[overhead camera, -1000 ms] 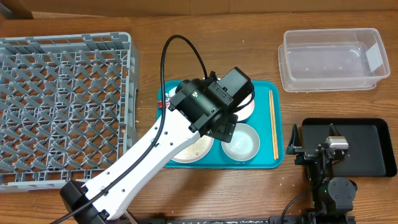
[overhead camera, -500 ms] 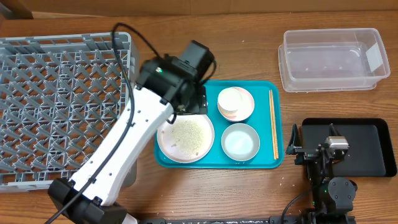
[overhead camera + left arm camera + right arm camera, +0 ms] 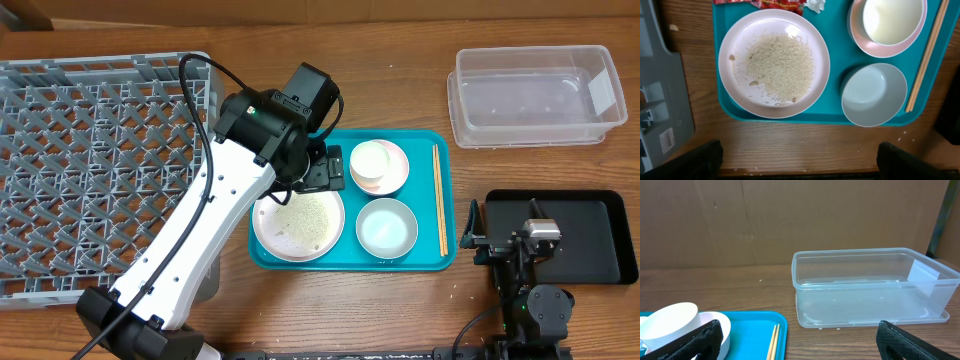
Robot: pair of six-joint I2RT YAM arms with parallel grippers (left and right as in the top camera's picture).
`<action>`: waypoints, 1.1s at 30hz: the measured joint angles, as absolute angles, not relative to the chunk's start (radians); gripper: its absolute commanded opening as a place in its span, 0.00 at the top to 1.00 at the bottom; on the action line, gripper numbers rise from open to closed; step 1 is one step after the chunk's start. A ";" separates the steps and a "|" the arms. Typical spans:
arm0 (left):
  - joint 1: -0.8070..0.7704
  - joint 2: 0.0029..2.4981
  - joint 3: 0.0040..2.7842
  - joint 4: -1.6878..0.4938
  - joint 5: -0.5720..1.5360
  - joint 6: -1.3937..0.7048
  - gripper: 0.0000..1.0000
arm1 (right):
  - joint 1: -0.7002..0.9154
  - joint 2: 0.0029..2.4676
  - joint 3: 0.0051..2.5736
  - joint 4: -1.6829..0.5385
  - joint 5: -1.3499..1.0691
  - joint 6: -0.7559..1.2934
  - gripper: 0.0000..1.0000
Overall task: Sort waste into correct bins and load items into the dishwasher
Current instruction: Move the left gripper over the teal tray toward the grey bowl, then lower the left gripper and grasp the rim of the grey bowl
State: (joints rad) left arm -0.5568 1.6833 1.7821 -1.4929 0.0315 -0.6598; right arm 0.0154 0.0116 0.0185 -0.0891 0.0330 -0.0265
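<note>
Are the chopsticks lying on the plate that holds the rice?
No, the chopsticks lie along the right edge of the teal tray, apart from the plate of rice grains.

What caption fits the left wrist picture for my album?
Seen from above: a teal tray with a plate of rice, a pale bowl, a pink-rimmed bowl, chopsticks and a red wrapper.

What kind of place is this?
Probably a robot practice lab, not a real kitchen: a robot arm hangs over a wooden table with a dish rack and a tray holding a dirty plate.
</note>
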 measured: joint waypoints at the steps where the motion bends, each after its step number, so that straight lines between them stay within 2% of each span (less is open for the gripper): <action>1: -0.557 1.683 1.782 -1.493 0.038 -0.660 0.00 | 0.015 0.012 0.019 -0.089 0.033 -0.026 0.00; 15: -0.632 1.683 1.649 -1.415 0.069 -0.660 0.00 | 0.015 0.012 0.019 -0.089 0.033 -0.027 0.00; 21: -0.630 1.683 1.623 -1.409 0.072 -0.659 0.03 | 0.015 0.012 0.019 -0.089 0.033 -0.027 0.00; 33: -0.443 1.676 1.893 -1.605 0.078 -0.558 0.00 | 0.015 0.012 0.019 -0.089 0.034 -0.027 0.00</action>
State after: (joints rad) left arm -0.4427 1.6764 1.8927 -1.6047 0.0776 -0.5575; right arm 0.0154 0.0120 0.0185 -0.0887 0.0338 -0.0269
